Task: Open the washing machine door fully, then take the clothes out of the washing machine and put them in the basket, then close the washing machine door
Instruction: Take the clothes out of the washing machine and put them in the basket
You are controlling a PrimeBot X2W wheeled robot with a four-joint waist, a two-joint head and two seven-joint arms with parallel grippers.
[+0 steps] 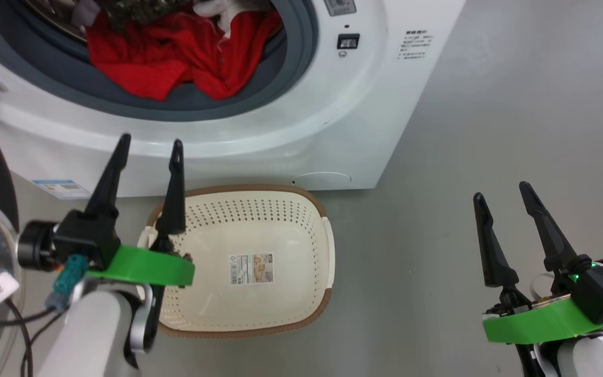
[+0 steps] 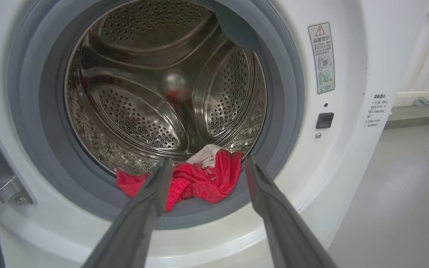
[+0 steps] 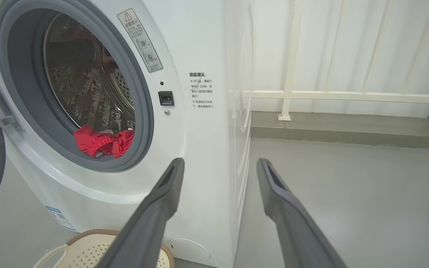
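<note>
The washing machine point(image 1: 333, 131) stood open, with the basket point(image 1: 259, 209) on the floor before it and red clothes point(image 1: 176, 57) at the drum mouth (over the grey seal). The left claw point(image 1: 151, 140) hovered above the basket, fingers apart and empty. The right claw point(image 1: 501, 190) hovered open and empty over the bare floor, well right.

A laundry corner in a plain utility space, perhaps a balcony: a big white front-loading washing machine point(image 3: 203, 149) with a perforated steel drum point(image 2: 143, 111) stands on a bare, smooth grey floor point(image 3: 348, 193). Bright red fabric clothes point(image 1: 165, 57) lie in its mouth, a small cream perforated plastic basket point(image 1: 280, 214) sits before it, and a white-painted metal railing point(image 3: 348, 96) runs alongside.
</note>
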